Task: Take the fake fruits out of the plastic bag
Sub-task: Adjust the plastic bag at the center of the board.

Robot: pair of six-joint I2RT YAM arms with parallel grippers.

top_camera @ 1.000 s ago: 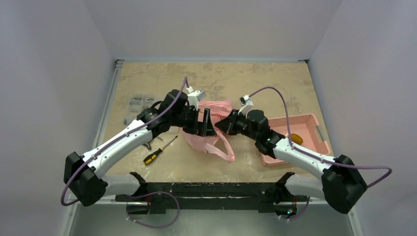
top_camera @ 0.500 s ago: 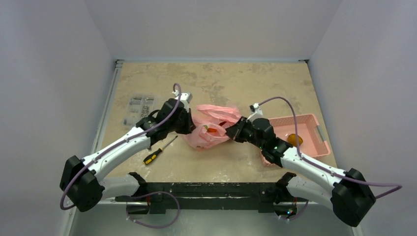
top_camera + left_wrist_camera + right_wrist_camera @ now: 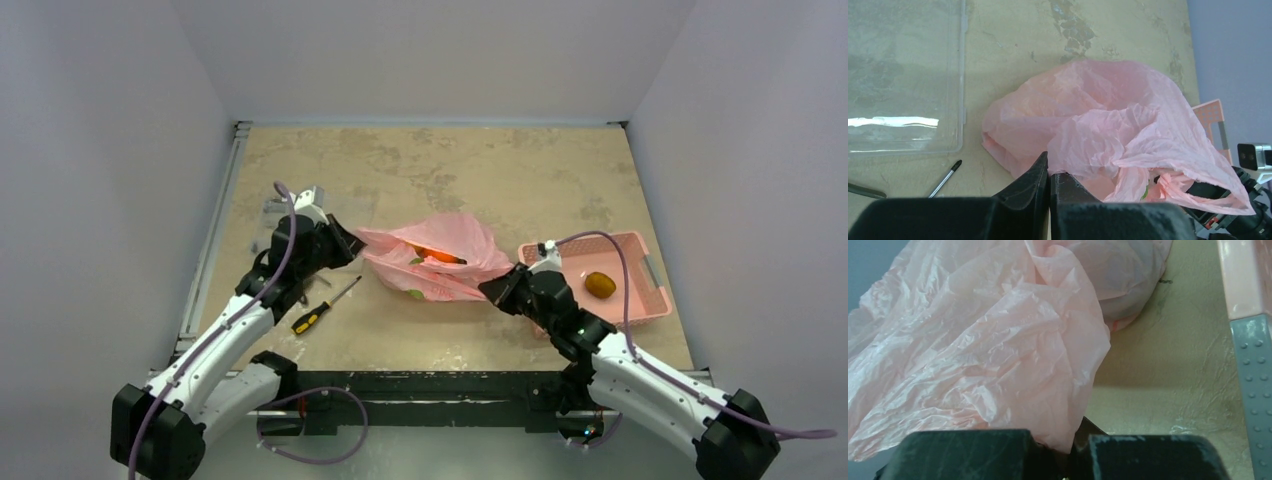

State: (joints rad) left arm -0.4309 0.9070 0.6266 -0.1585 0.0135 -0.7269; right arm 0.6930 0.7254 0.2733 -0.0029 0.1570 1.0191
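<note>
The left pincer (image 3: 345, 240) is clamped shut on the left edge of the pink plastic bag (image 3: 440, 265) and the right pincer (image 3: 497, 287) on its right edge. The bag is stretched between them over the counter (image 3: 450, 170). An orange (image 3: 437, 256) shows inside, and a brown fruit (image 3: 600, 285), perhaps a kiwi, lies in the basket (image 3: 585, 242)

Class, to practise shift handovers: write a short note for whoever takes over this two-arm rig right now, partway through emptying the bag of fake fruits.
Left tool: shut on the left edge of the plastic bag.
Right tool: shut on its right edge, with the bag stretched between the two.
Done: a brown kiwi lies in the pink basket.
Left: an orange fruit shows in the bag's mouth. Anything else inside is hidden.
</note>
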